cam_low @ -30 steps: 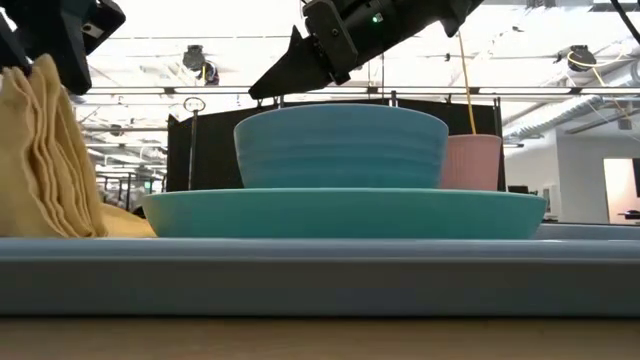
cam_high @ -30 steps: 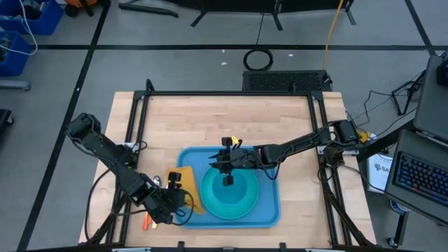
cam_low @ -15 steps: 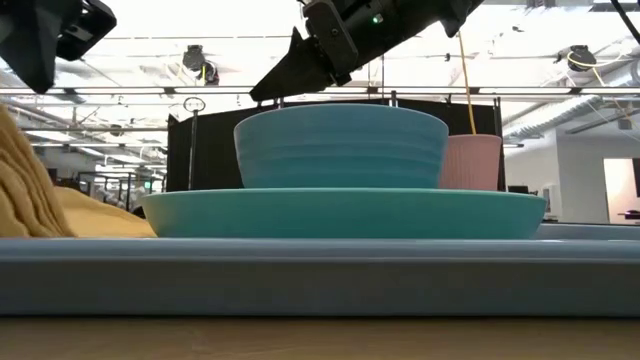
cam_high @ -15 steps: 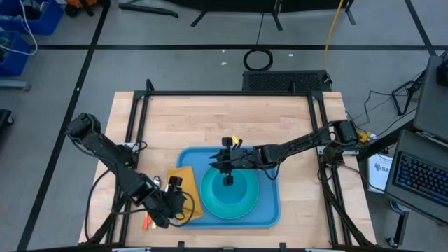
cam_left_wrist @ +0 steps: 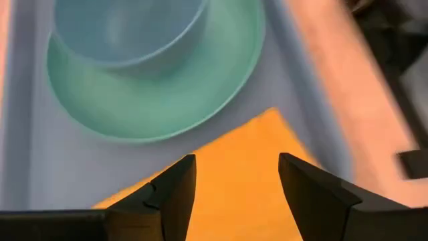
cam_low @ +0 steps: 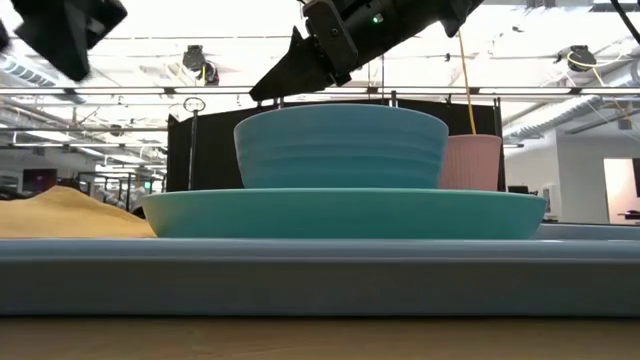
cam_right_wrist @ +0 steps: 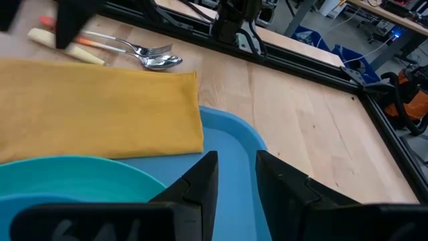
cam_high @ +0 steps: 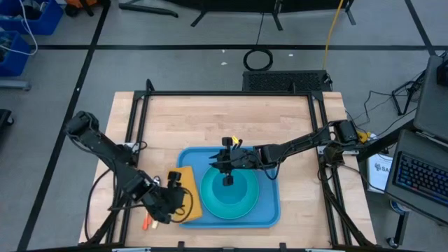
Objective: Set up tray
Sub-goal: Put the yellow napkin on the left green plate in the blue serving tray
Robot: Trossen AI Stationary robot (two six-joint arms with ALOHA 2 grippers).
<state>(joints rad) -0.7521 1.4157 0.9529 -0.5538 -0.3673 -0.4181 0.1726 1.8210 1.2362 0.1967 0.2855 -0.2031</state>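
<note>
The blue tray (cam_high: 269, 203) lies on the table's near half. It carries a turquoise plate (cam_high: 241, 206) with a turquoise bowl (cam_low: 340, 145) on it, and a pink cup (cam_low: 470, 160) stands behind them. A folded yellow napkin (cam_high: 190, 178) lies flat at the tray's left end, partly over the rim. My left gripper (cam_left_wrist: 235, 161) hovers open just above the napkin (cam_left_wrist: 234, 194), touching nothing. My right gripper (cam_right_wrist: 235, 161) hangs open over the bowl (cam_high: 227, 189), fingers pointing left and a little down, with nothing between them.
A fork and a spoon (cam_right_wrist: 150, 57) and an orange-handled utensil (cam_right_wrist: 67, 41) lie on the wood to the left of the tray, beyond the napkin (cam_right_wrist: 100, 107). A black frame rail (cam_high: 231, 94) runs around the table. Bare wood stretches across the far half.
The left gripper has let go of the napkin and risen away from it. The napkin, which stood upright in hanging folds at the tray's left end, has sunk and now lies flat. The right arm has kept still over the bowl.
</note>
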